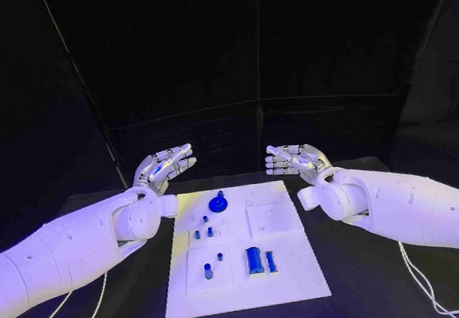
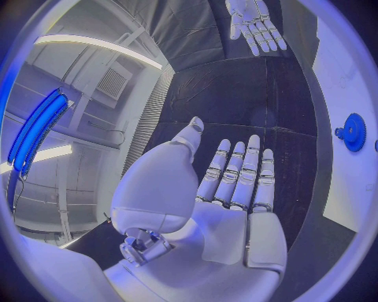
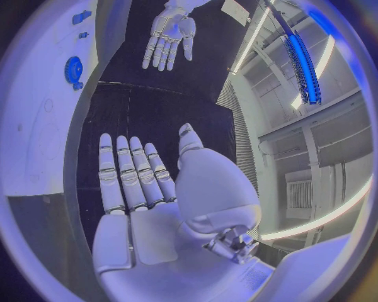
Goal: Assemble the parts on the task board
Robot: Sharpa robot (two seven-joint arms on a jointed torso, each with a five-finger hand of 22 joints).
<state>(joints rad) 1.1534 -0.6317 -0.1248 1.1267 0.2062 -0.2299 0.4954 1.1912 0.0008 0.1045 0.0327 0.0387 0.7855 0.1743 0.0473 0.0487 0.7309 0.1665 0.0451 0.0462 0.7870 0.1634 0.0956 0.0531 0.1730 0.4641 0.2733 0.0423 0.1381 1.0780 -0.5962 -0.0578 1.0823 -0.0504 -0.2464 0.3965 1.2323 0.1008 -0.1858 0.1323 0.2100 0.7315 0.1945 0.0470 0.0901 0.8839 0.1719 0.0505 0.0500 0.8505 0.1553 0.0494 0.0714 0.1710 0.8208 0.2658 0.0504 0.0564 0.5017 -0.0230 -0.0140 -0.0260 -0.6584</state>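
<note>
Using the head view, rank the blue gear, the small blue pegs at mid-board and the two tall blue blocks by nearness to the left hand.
1. Blue gear, at the board's far end, closest to the left hand.
2. Small blue pegs, mid-board on its left side.
3. Two tall blue blocks, toward the board's near end, farthest.

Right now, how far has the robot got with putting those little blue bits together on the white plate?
It looks all but done. The blue parts read as assembled: the blue gear lies at the far end of the task board, and the small blue pieces sit in place nearer the robot. Nothing is in hand: the left hand and right hand hover open beyond the board's far corners. Hardly any pick or fit seems left to do.
</note>
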